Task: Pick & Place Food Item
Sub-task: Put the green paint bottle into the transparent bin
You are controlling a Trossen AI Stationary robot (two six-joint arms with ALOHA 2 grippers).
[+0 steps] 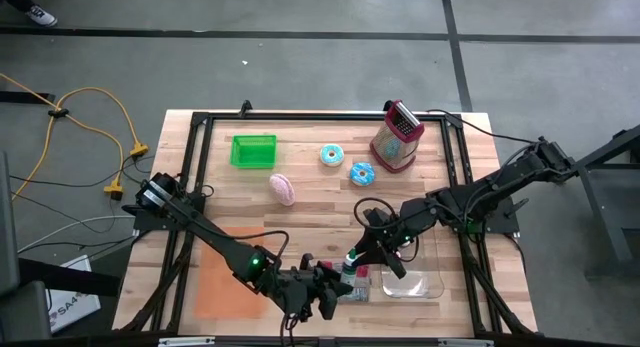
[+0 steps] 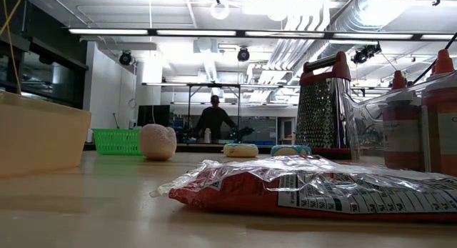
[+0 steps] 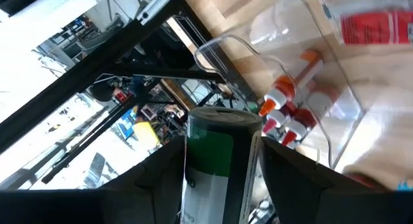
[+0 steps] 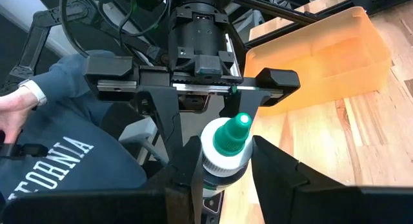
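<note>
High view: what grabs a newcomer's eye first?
Both claws meet at the table's near edge on one green-capped bottle: the right claw grips near its cap, with the left claw on the body. A clear bin lies beside them; the red-topped grater stands at the far side.

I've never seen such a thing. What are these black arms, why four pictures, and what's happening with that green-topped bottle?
These are two robot arms at a wooden table. One camera looks down from above, one sits at table level, and one rides on each wrist. On the table lie a green plastic basket, a pink rounded food piece, two iced doughnuts, a metal grater and an orange tray. The right end effector grips a white bottle with a green cap. The left end effector meets it from the opposite side.
</note>
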